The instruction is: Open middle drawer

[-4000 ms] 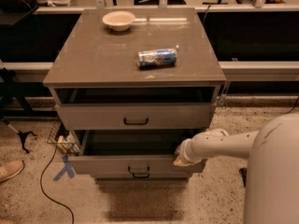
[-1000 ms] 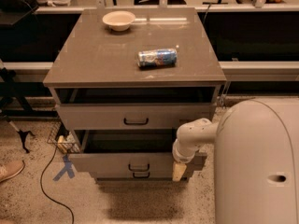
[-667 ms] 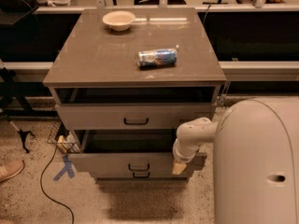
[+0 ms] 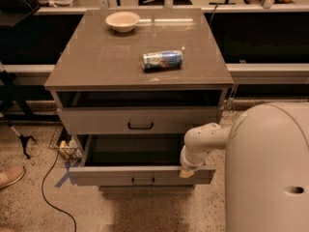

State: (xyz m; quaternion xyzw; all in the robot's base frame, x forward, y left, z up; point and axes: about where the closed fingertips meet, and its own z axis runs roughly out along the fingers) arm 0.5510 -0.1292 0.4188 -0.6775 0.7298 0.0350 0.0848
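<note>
— Where does the job stand, taking the cabinet [image 4: 96,66] as your reference?

— The middle drawer [image 4: 106,176] stands pulled well out of the cabinet's front, directly below the taller-fronted drawer [image 4: 96,122], with its deep grey inside showing. I judge the opening largely done.

— And your arm?

— My arm [image 4: 205,137] reaches in from the cabinet's right side and bends down. The gripper [image 4: 186,172] sits at the right end of the middle drawer's front, on its top edge. I cannot tell whether it is open or closed from here.

— How do you expect the drawer to handle?

— Stiff and fairly heavy, I think: a wide rigid box on runners, nothing fragile. The flat front looks smooth, so a pull there could slip. Pulling from one end may also skew it and make it bind.

— So where would you take hold?

— At the small black handle [image 4: 143,181], at the centre of its front, below the cabinet's top. A pull there should run straight. The can [image 4: 162,60] on the cabinet's top is not involved.
</note>
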